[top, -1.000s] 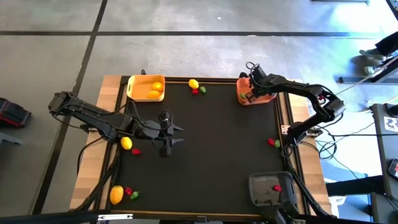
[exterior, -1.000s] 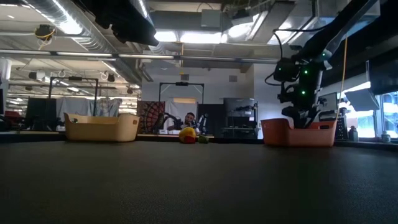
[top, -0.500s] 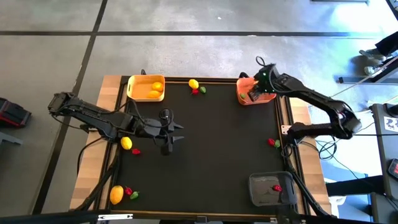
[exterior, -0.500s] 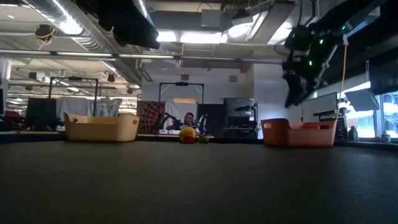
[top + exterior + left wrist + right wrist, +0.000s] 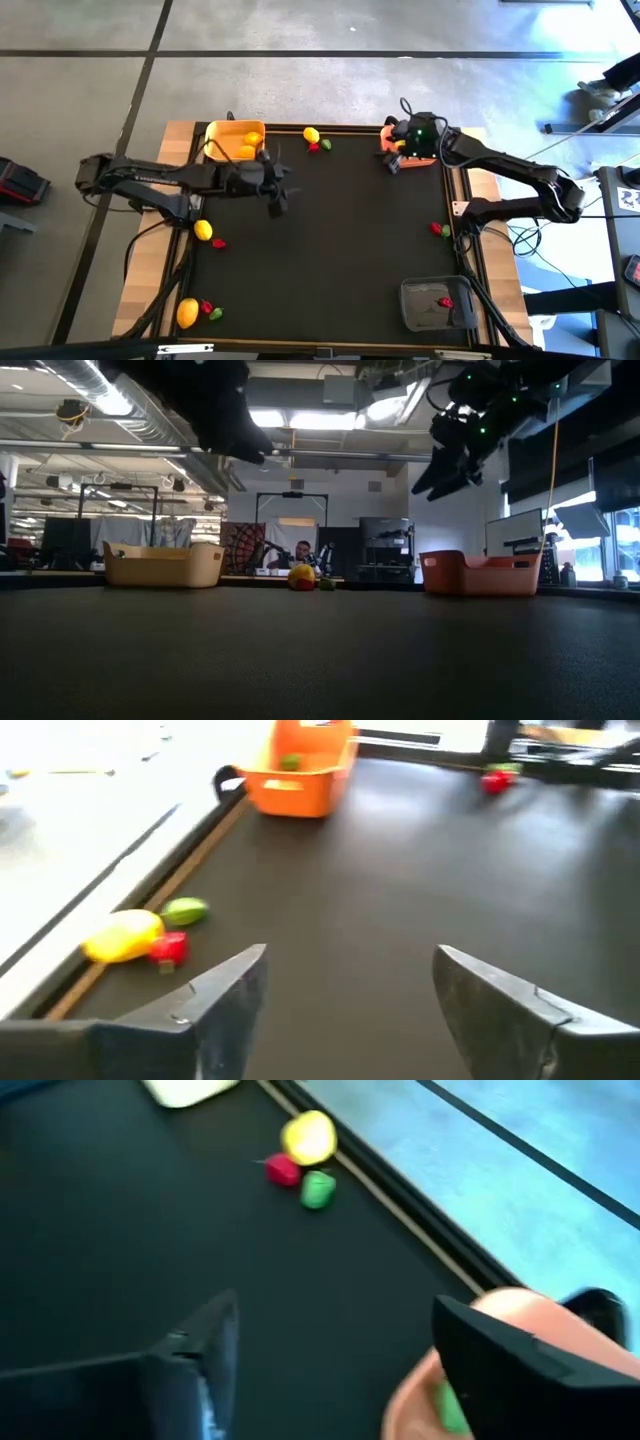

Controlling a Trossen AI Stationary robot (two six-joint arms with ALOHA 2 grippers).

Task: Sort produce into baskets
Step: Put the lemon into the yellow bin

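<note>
While I'm watching from overhead, I count three baskets on the black mat (image 5: 340, 240): the yellow-orange basket (image 5: 234, 141) at the far left corner, the orange-red basket (image 5: 405, 148) at the far right, and the dark grey basket (image 5: 432, 304) at the near right corner.

Produce count from the high view: outside the baskets I see three loose lemons, one at the far edge (image 5: 311, 134) between the two bright baskets, one by the left edge (image 5: 203, 230), one at the near left corner (image 5: 187, 313). The yellow-orange basket has lemons in it too, looks like two, but they blur together so I won't swear to it. Red pieces: I get five, one beside each loose lemon, one by the right edge (image 5: 435, 228), and one inside the grey basket (image 5: 445, 301). Green pieces: three on the mat, one at the far trio (image 5: 326, 144), one at the near left corner (image 5: 215, 313), one touching the right-edge red one. The left wrist camera also shows one green bit (image 5: 290, 761) in the orange-red basket.

My left gripper (image 5: 276, 195) hangs over the mat just beside the yellow-orange basket, fingers spread apart, nothing between them. My right gripper (image 5: 394, 164) is up above the mat at the orange-red basket's inner corner, fingers also apart and empty.
</note>
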